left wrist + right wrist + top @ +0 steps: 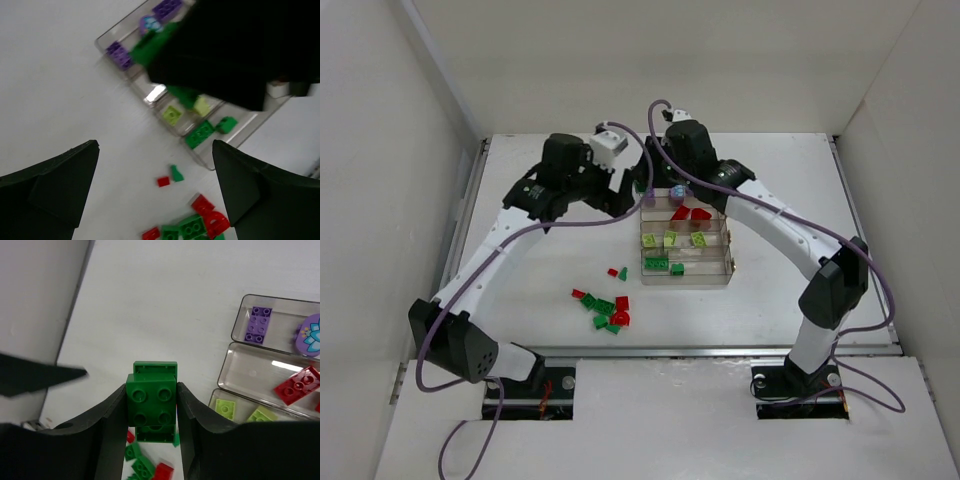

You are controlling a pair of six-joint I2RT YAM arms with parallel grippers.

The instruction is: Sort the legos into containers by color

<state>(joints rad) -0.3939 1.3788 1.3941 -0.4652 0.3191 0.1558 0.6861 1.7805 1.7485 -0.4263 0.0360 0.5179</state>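
Pinching a dark green brick between its jaws, our right gripper hangs with the tray ahead to its right. Our left gripper is spread wide, holding nothing, with loose bricks beneath it.

Green brick between tool fingers.
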